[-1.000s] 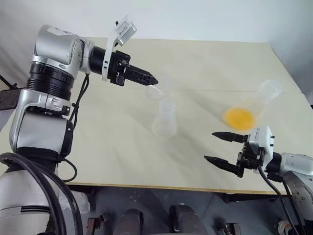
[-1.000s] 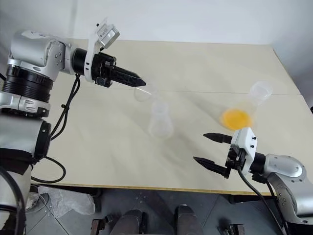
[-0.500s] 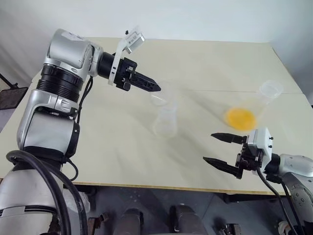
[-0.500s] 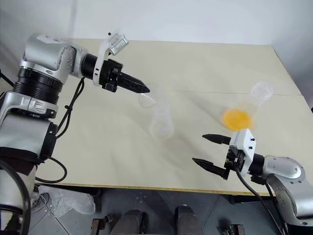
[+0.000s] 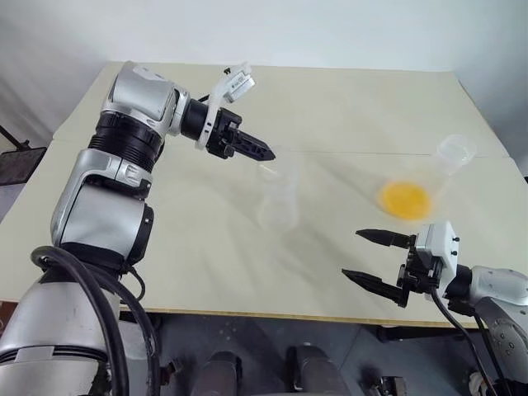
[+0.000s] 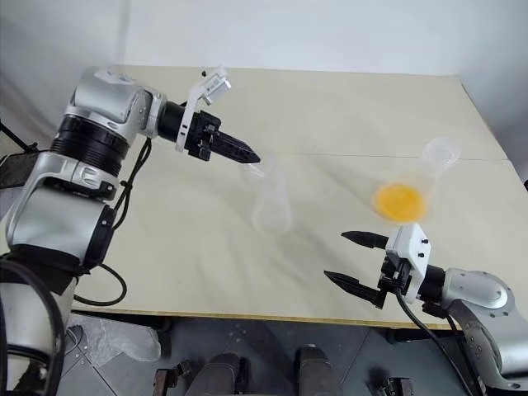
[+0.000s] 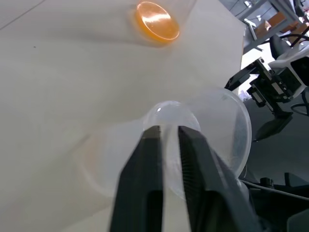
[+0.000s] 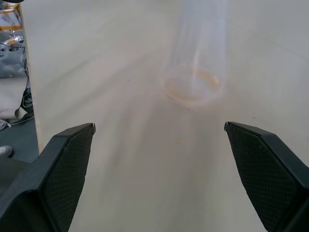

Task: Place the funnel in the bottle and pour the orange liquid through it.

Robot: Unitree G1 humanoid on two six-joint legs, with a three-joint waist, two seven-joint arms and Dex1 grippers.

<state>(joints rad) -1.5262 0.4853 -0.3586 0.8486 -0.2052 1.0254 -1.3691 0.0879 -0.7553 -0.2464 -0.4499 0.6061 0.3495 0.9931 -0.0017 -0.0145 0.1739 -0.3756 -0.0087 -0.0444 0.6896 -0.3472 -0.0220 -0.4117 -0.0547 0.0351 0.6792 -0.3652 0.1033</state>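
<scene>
The left gripper [image 7: 168, 137] reaches over the middle of the table [image 5: 346, 99], its fingers [image 7: 149, 145] narrow, with a slim gap, around the rim of the clear funnel [image 7: 212, 125], which sits at the mouth of the bottle [image 5: 277, 198]. The orange liquid [image 5: 405, 198] lies in a clear tapered cup [image 5: 441, 165] near the table's right edge. The right gripper [image 5: 375, 260] hovers at the near right corner, fingers [image 8: 63, 159] spread wide and holding nothing.

The left arm was extended across the table, its gripper [image 5: 266, 154] angled slightly downward, the two black fingers [image 7: 147, 159] held a narrow gap apart. The right arm was kept low at the table's near edge, its gripper [image 5: 368, 257] held about level with fingers spread wide.
</scene>
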